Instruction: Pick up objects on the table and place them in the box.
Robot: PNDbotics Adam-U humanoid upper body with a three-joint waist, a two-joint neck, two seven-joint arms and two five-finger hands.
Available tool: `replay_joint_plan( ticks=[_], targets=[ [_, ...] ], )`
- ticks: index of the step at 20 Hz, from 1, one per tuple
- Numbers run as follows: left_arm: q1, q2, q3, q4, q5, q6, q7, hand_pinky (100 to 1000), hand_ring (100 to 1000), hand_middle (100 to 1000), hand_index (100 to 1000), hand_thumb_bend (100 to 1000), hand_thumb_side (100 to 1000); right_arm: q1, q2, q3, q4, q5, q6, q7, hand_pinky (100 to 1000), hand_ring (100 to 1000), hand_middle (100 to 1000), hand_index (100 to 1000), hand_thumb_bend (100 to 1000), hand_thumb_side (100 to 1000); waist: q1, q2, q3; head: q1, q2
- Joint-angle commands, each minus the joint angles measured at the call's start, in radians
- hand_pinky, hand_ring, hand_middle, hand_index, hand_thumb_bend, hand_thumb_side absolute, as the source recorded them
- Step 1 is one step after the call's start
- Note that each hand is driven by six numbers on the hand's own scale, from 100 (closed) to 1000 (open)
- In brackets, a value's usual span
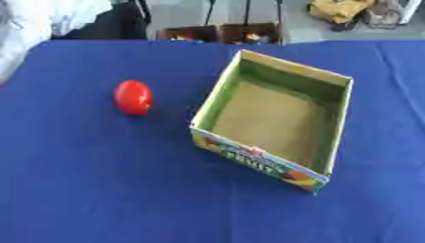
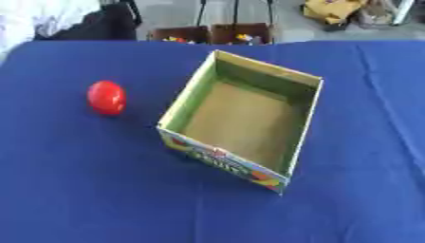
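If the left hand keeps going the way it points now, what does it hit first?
That cannot be told: neither hand shows in either eye view, so no pointing direction is visible. On the blue tablecloth lie only the red round object and, to its right, the open cardboard box, apart from it.

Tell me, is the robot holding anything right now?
No. Neither hand shows. The red ball lies alone on the blue table, left of the open box.

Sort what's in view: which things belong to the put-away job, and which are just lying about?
Job:
- red round object, on the blue cloth left of the box
- open cardboard box, nothing inside

Lying about:
- brown crates beyond the table's far edge
- yellow bundle on the floor

No hand shows.
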Motion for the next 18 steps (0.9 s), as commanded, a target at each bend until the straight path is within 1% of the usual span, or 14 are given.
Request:
replay_joint_plan(
  ticks=[1,7,9,12,14,16,18],
  targets=[
    [-0.006,0.011,0.014,-0.014,0.002,0.0,-0.001,657,837,778,965,100,1000,-0.008,-0.032,-0.004,-0.012,0.0,0.002,0.0,691,756,733,788,100,1000,0.008,-0.008,0.001,0.006,-0.003],
    [-0.011,0.011,0.012,-0.014,0.003,0.003,-0.003,656,837,778,965,100,1000,-0.006,-0.033,-0.002,-0.012,0.002,0.002,0.002,691,756,733,788,100,1000,0.007,-0.006,0.004,0.01,-0.003],
    [-0.009,0.022,0.019,-0.014,-0.006,0.017,-0.001,648,835,778,964,100,1000,-0.004,-0.034,-0.002,-0.012,0.002,0.002,0.002,692,756,733,788,100,1000,0.007,-0.005,0.006,0.011,-0.002],
    [-0.001,0.08,0.044,-0.014,-0.043,0.056,-0.022,640,837,784,968,100,1000,-0.001,-0.038,-0.003,-0.012,0.004,0.003,0.001,692,756,733,788,100,1000,0.008,-0.007,0.01,0.01,-0.001],
    [0.014,0.122,0.047,-0.014,-0.069,0.082,-0.046,644,841,790,975,100,1000,0.002,-0.045,-0.001,-0.012,0.006,0.003,0.002,692,756,733,788,100,1000,0.016,-0.01,0.012,0.008,0.0],
    [0.024,0.165,0.029,0.001,-0.096,0.109,-0.072,649,849,804,990,100,1000,0.004,-0.049,0.001,-0.012,0.007,0.004,0.003,692,756,732,788,100,1000,0.024,-0.012,0.011,0.008,0.002],
    [0.029,0.207,-0.004,0.034,-0.122,0.135,-0.098,647,853,825,1000,100,1000,0.005,-0.052,0.003,-0.012,0.007,0.006,0.005,693,757,732,788,100,1000,0.03,-0.013,0.008,0.008,0.003]
  ],
)
